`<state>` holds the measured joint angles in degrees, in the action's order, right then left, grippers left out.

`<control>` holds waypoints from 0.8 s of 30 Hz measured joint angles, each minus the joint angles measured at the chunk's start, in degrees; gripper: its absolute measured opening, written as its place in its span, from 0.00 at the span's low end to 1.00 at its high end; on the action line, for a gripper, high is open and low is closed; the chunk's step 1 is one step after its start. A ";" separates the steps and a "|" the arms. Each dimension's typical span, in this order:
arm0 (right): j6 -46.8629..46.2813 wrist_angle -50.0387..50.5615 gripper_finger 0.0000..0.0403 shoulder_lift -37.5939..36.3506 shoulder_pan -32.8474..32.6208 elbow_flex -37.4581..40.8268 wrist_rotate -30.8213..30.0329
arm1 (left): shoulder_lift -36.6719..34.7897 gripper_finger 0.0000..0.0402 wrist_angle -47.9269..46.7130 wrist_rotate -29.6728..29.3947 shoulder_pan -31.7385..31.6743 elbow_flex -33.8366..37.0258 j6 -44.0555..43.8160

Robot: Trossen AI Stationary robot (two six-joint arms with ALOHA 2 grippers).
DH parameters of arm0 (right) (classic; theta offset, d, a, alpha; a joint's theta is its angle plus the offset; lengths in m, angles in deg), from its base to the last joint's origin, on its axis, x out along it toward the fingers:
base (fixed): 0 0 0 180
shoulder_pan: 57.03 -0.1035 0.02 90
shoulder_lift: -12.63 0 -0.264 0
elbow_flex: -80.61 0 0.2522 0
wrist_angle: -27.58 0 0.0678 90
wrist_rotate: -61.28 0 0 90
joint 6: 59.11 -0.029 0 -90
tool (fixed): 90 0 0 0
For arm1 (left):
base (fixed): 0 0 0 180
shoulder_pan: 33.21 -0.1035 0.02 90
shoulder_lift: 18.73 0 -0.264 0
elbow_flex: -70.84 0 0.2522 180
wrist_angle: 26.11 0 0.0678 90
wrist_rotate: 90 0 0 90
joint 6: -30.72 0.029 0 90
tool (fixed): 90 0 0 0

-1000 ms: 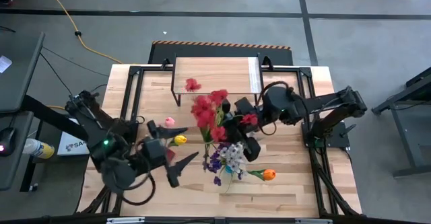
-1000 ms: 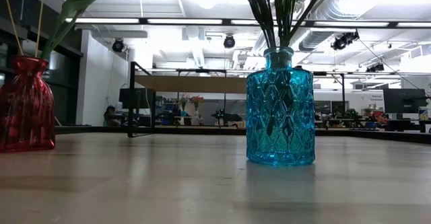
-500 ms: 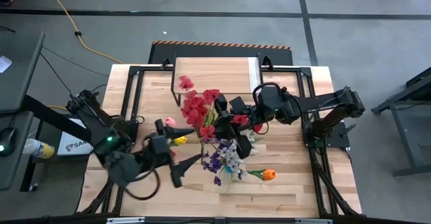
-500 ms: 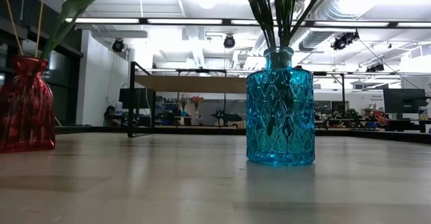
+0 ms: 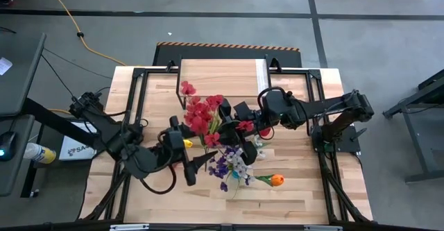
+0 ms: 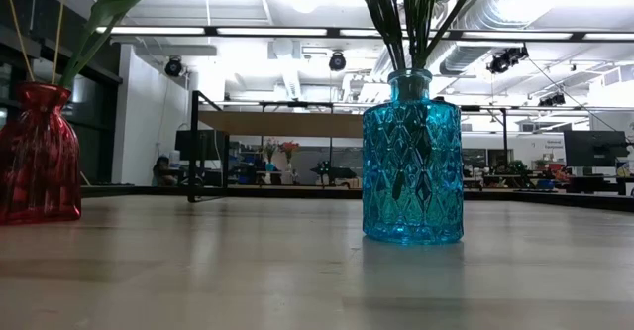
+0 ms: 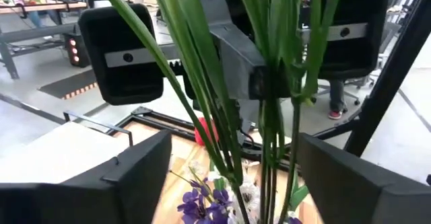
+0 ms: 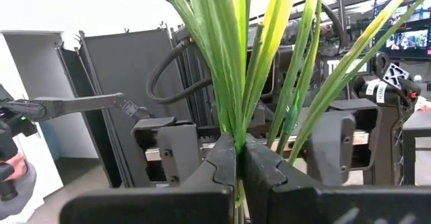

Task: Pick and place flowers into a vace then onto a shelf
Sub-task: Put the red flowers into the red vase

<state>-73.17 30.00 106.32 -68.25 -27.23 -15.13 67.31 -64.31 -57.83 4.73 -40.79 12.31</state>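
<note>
My right gripper (image 5: 234,114) is shut on a bunch of red flowers (image 5: 201,112) over the table's middle. Its green stems (image 8: 232,62) rise above the fingers. My left gripper (image 7: 232,183) stands open, one finger on each side of those stems, without touching them. In the high view my left gripper (image 5: 194,167) is just left of the blue vase. That blue vase (image 6: 411,157) holds purple and whitish sprays (image 5: 232,165). A red vase (image 6: 38,152) at the left holds pink and yellow tulips (image 5: 179,135). The shelf (image 5: 222,78) stands at the far edge. My right gripper pinches several green stems (image 8: 237,142) of the red bunch between its two fingers. The fingers come about level from the table's right and lie across the stems. The bunch stands roughly upright, its red heads leaning toward the table's left. Its lower ends are hidden.
An orange tulip (image 5: 276,180) shows near the blue vase on its right. Black frame rails (image 5: 139,92) run along the table's sides. Bare wood (image 6: 248,261) lies between the two vases.
My left gripper has moved toward the table's right, up to the held stems. My right gripper has carried the red bunch a little toward the table's left, and its heads lean further that way. Both vases have stayed put.
</note>
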 joint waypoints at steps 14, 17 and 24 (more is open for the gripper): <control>-0.12 0.86 0.00 0.07 0.13 0.00 -0.91 | 0.02 0.08 -3.04 -2.49 0.02 0.00 0.63; -0.23 0.86 0.00 0.07 0.13 0.00 -0.80 | 0.02 0.09 -3.11 -2.42 0.02 0.00 0.65; 0.00 0.94 0.09 0.07 0.05 0.00 0.11 | 0.02 0.09 -4.13 -2.68 0.02 0.00 0.37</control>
<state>-73.17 30.95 106.38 -68.20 -27.23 -15.03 67.33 -68.44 -60.51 4.75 -40.79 12.68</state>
